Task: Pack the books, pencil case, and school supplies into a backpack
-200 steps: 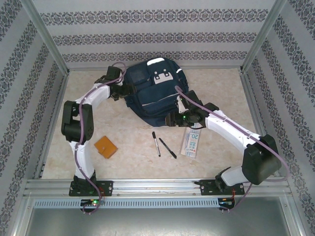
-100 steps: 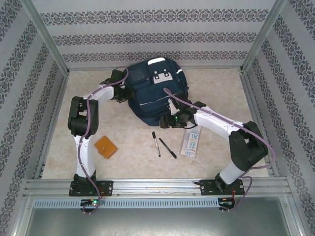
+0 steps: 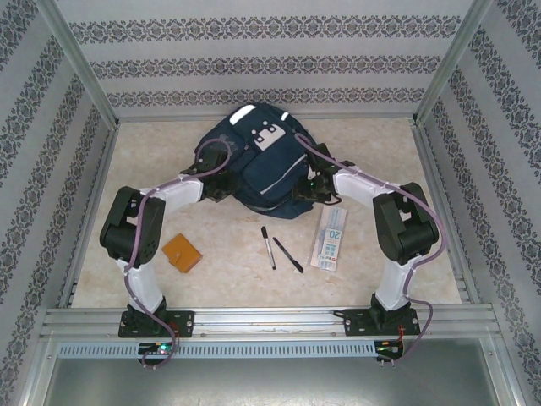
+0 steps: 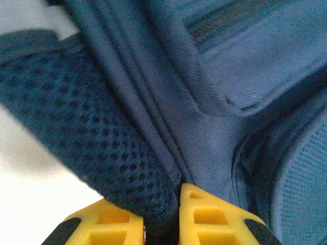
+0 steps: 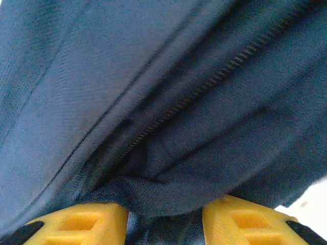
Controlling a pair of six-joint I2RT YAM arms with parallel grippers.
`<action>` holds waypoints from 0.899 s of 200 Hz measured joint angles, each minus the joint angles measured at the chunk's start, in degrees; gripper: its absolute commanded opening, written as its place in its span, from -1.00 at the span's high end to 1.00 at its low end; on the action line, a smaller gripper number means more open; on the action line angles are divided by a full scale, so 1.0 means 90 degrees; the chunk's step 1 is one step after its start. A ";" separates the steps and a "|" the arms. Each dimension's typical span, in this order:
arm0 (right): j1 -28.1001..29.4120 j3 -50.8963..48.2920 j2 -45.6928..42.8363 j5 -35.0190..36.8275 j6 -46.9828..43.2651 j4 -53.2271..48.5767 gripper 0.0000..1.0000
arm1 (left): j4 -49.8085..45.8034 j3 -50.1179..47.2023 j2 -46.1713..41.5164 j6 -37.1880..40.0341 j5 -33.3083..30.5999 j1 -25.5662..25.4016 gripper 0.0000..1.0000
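- The marbled tabletop (image 3: 228, 262) carries the whole spread.
- The navy backpack (image 3: 254, 169) sits at the far middle of the table, white patch facing up, with both arms reaching in at its sides.
- The left gripper (image 4: 176, 206) is at the bag's left flank, yellow fingers nearly together and clamped on a fold of fabric beside the mesh padding.
- The right gripper (image 5: 163, 217) is at the right flank, fingers set apart with bunched fabric between them by a zipper; a firm pinch, I cannot tell.
- The pencil case (image 3: 330, 238) lies flat near the backpack's right side.
- The orange-brown booklet (image 3: 182, 252) lies near-left, well apart.
- Two black pens (image 3: 268, 247), just beside each other, lie between the booklet and the pencil case.
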 measured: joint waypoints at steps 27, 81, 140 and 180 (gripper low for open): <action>-0.0461 0.0192 0.0187 -0.0017 -0.0109 0.0306 0.03 | -0.0017 -0.0413 -0.0457 -0.0328 0.0177 -0.0435 0.00; -0.0826 0.0090 -0.0095 -0.0850 -0.0563 0.0440 -0.04 | -0.0678 -0.0539 -0.1246 -0.0340 -0.0126 -0.0053 -0.15; 0.0559 -0.0804 -0.1423 -0.1243 -0.0415 0.0549 -0.04 | -0.0699 -0.0255 -0.0328 -0.0372 -0.0250 0.0177 -0.12; 0.1620 -0.0918 -0.1175 -0.1508 0.0070 0.1190 0.02 | -0.0709 0.0005 0.0146 -0.0478 -0.0187 0.0172 0.91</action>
